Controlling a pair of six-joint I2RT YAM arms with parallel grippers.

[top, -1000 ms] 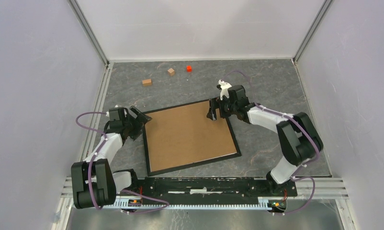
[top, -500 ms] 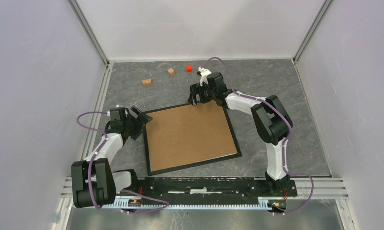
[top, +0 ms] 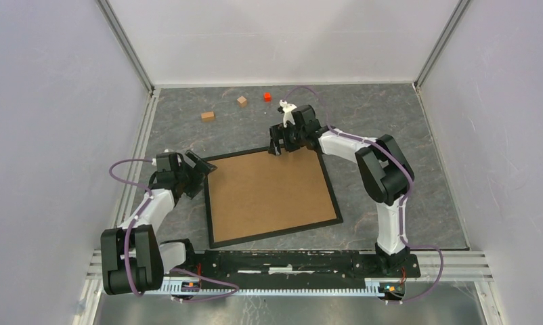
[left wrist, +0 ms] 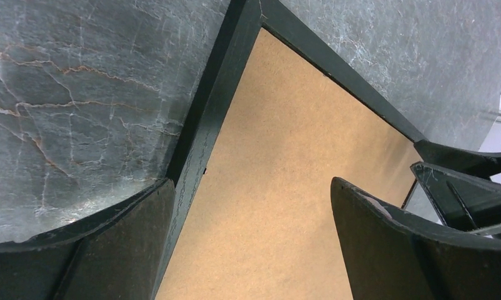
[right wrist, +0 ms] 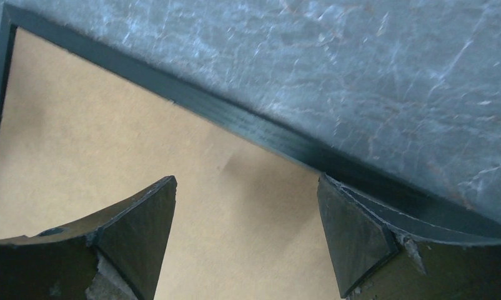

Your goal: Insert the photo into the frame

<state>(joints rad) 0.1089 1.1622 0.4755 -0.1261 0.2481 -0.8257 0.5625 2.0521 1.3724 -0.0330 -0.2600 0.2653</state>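
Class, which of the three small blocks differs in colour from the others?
The red block, rightmost of the three; the brown blocks sit left of it.

The frame [top: 275, 231] shows a smooth black satin edge around a matt brown fibreboard backing [top: 269, 193]. The table [top: 377, 122] wears a grey, marble-veined finish with a faint sheen. On the right gripper [right wrist: 245, 187], the fingers [right wrist: 354, 244] are matt black plastic, chipped pale at the edges. A block [top: 208, 116] is bare wood.
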